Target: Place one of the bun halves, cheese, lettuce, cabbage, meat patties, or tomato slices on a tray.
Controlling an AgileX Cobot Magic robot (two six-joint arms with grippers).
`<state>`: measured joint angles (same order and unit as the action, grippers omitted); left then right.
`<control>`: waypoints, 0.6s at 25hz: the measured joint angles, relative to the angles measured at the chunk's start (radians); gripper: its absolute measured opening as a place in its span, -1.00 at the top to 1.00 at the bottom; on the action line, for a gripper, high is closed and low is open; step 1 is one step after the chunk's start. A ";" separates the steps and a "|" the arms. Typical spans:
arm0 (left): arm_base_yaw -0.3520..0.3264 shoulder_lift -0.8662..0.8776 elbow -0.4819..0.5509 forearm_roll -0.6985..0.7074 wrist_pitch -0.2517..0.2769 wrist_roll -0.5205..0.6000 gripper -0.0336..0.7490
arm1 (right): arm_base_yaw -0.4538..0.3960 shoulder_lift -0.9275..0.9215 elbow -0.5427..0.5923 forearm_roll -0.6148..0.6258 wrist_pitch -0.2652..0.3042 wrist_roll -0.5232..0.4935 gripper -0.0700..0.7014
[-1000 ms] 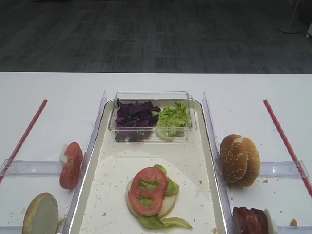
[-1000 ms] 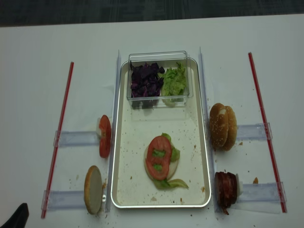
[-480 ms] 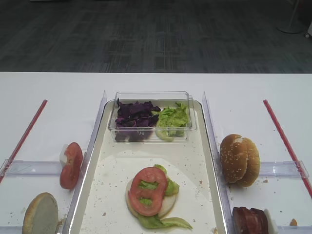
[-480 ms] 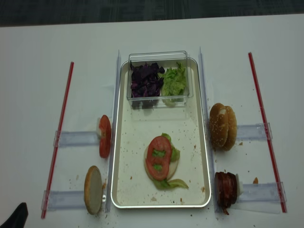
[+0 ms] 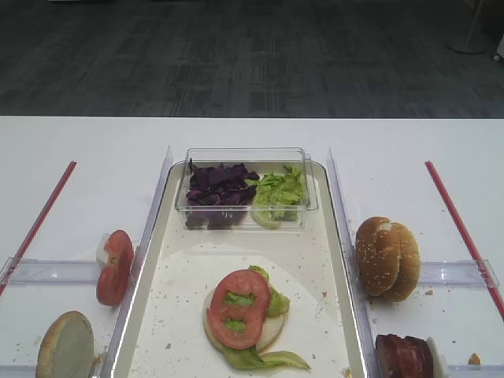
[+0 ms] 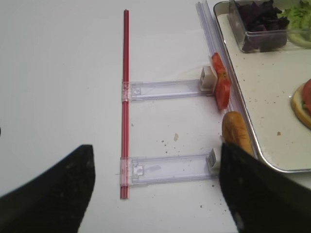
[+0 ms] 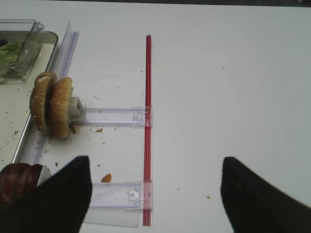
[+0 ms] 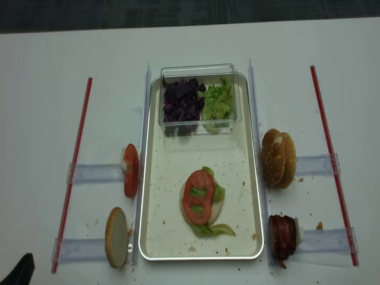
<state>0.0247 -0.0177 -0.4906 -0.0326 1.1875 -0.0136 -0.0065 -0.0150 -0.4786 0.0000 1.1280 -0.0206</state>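
Metal, clear plastic and matt white all round.

The tray (image 8: 152, 237) is brushed metal with a dull sheen at its rim and a cream floor gritty with crumbs. At its twelve o'clock end sits a glossy clear plastic box (image 8: 197, 72). The table (image 8: 47, 107) is smooth, matt white. The bun halves (image 8: 278, 158) at three o'clock have rough, sesame-speckled crusts; the tomato slices (image 8: 198, 197) look wet and shiny.

On the tray (image 8: 155, 237) a bun half (image 8: 217, 209) lies flat, lettuce (image 8: 218, 192) and a tomato slice (image 8: 198, 196) stacked on it. Purple cabbage (image 8: 182, 100) fills a clear box's left side. More bun halves (image 8: 279, 158) stand on edge right of the tray; tomato slices (image 8: 130, 170) stand left.
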 joint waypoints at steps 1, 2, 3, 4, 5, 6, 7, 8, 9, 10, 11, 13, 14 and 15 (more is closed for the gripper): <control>0.000 0.000 0.000 0.000 0.000 0.002 -0.35 | 0.000 0.000 0.000 0.000 0.000 0.000 -0.66; 0.000 0.000 0.000 0.001 0.000 0.004 -0.35 | 0.000 0.000 0.000 0.000 0.000 0.000 -0.66; 0.000 0.000 0.000 0.003 0.000 0.004 -0.35 | 0.000 0.000 0.000 0.000 0.000 0.000 -0.66; 0.000 0.000 0.000 0.005 0.000 0.004 -0.35 | 0.000 0.000 0.000 0.000 0.000 0.000 -0.66; 0.000 0.000 0.000 0.010 0.000 0.004 -0.35 | 0.000 0.000 0.000 0.000 0.000 0.000 -0.66; 0.000 0.000 0.000 0.015 0.000 0.004 -0.35 | 0.000 0.000 0.000 0.000 0.000 0.000 -0.66; 0.000 0.000 0.000 0.020 0.000 0.005 -0.35 | 0.000 0.000 0.000 0.000 0.000 0.000 -0.66; 0.000 0.000 0.000 0.023 0.000 0.005 -0.35 | 0.000 0.000 0.000 0.000 0.000 0.000 -0.66; 0.000 0.000 0.000 0.025 0.000 0.005 -0.35 | 0.000 0.000 0.000 0.000 0.000 0.002 -0.66; 0.000 0.000 0.000 0.025 0.000 0.005 -0.35 | 0.000 0.000 0.000 0.000 0.000 0.002 -0.66; 0.000 0.000 0.000 0.025 0.000 0.005 -0.35 | 0.000 0.000 0.000 0.000 0.000 0.002 -0.66; 0.000 0.000 0.000 0.025 0.000 0.006 -0.35 | 0.000 0.000 0.000 0.000 0.000 0.004 -0.66; 0.000 0.000 0.000 0.025 0.000 0.006 -0.35 | 0.000 0.000 0.000 0.000 0.000 0.006 -0.66; 0.000 0.000 0.000 0.025 0.000 0.006 -0.35 | 0.000 0.000 0.000 0.000 0.000 0.007 -0.66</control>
<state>0.0247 -0.0177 -0.4906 -0.0075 1.1875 -0.0078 -0.0065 -0.0150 -0.4786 0.0000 1.1280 -0.0132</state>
